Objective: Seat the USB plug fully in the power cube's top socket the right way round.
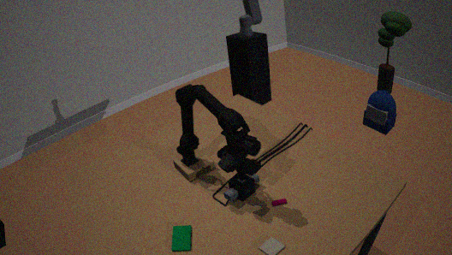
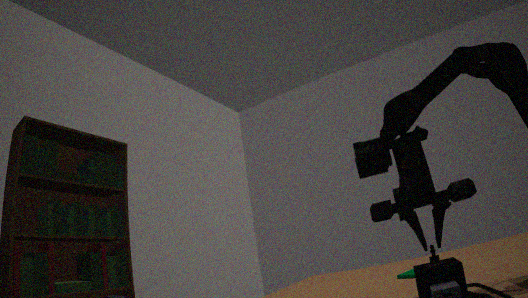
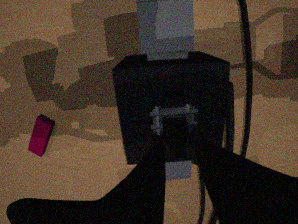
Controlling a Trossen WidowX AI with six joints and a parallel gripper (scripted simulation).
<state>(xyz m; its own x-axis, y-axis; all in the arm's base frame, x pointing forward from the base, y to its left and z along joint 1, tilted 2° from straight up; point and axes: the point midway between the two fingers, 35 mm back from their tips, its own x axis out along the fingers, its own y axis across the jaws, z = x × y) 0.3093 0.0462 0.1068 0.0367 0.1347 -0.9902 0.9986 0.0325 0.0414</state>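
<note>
The black power cube (image 1: 243,189) (image 2: 441,276) (image 3: 137,95) stands upright on the table, with pale blocks at two of its sides. The dark USB plug (image 2: 433,256) stands up from the cube's top. A grey bracket-like outline (image 3: 175,111) shows on the top beside it. My gripper (image 2: 433,248) (image 3: 179,147) points down over the cube and is slightly open. Its fingertips stand on either side of the plug's upper end, with a gap showing at each side in the exterior view. How deep the plug sits and which way round it is cannot be told in this dark view.
A magenta block (image 1: 279,202) (image 3: 41,136) lies near the cube. A black cable (image 1: 220,201) (image 3: 248,75) loops beside the cube. A green block (image 1: 181,238) and a pale tile (image 1: 272,246) lie farther forward. A blue bag-like object (image 1: 380,111) stands at the back right.
</note>
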